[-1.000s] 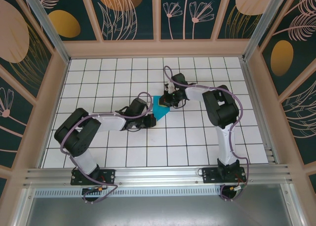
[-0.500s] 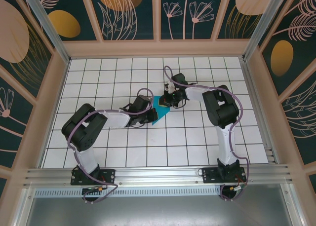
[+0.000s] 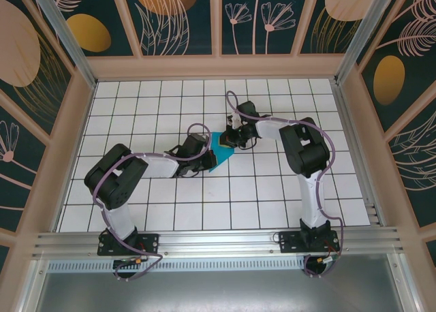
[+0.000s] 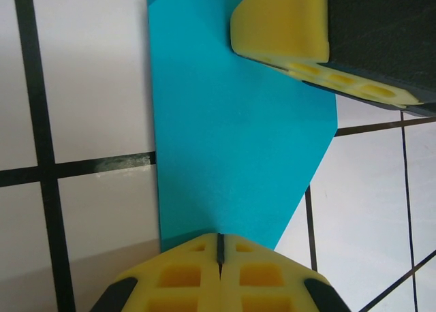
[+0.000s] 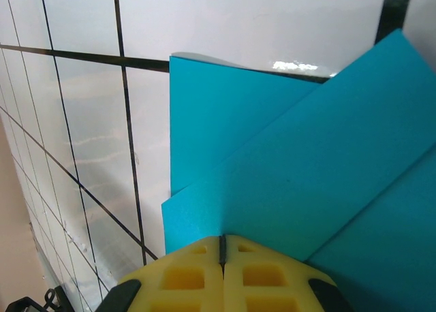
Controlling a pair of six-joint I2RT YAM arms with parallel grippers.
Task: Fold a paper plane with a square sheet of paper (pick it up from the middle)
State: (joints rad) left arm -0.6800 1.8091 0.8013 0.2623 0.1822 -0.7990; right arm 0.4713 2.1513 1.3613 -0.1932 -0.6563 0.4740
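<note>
One cyan-blue sheet of paper (image 3: 219, 152) is lying on one desk (image 3: 272, 203) of white tiles. Two robot arms are reaching over it, the left arm (image 3: 146, 169) and the right arm (image 3: 303, 152), and each one is carrying one pair of yellow jaws, so two pairs are showing. Two black base plates (image 3: 129, 244) are holding them, one under each.

paper (image 3: 221, 156) partly under arms, cropped (wrist views)
</note>
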